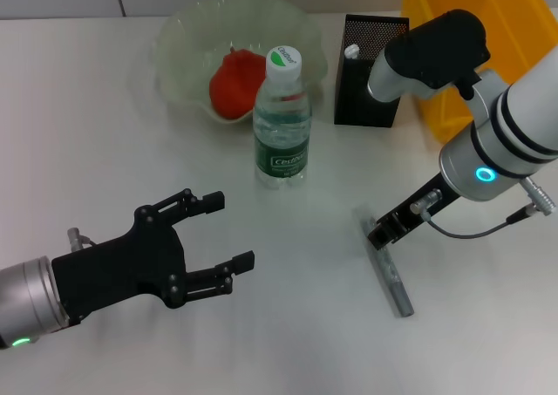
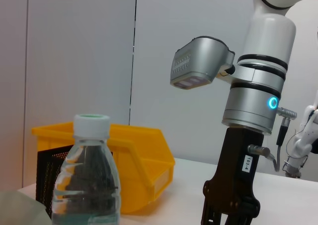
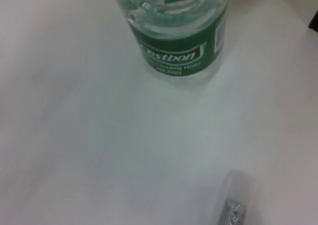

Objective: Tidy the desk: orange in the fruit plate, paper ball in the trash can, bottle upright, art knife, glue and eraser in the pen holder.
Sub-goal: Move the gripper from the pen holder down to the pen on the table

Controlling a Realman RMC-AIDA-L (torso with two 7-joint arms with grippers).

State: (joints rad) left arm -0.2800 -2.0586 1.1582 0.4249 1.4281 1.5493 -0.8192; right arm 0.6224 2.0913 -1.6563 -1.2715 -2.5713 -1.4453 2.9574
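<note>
The bottle (image 1: 282,125) stands upright mid-table, also seen in the wrist views (image 2: 92,185) (image 3: 174,41). The orange (image 1: 234,83) lies in the fruit plate (image 1: 179,42). The grey art knife (image 1: 390,277) (image 3: 233,205) lies flat on the table right of the bottle. My right gripper (image 1: 384,231) is down at the knife's far end. My left gripper (image 1: 234,231) hovers open and empty near the front left, pointing toward the bottle. The pen holder (image 1: 370,59) has a white-topped item sticking up inside. Paper ball, eraser and glue are not identifiable in view.
The yellow trash can (image 1: 514,11) (image 2: 136,160) stands at the back right behind the pen holder (image 2: 49,175). The right arm's gripper (image 2: 231,200) shows upright in the left wrist view. Bare table lies between the two grippers.
</note>
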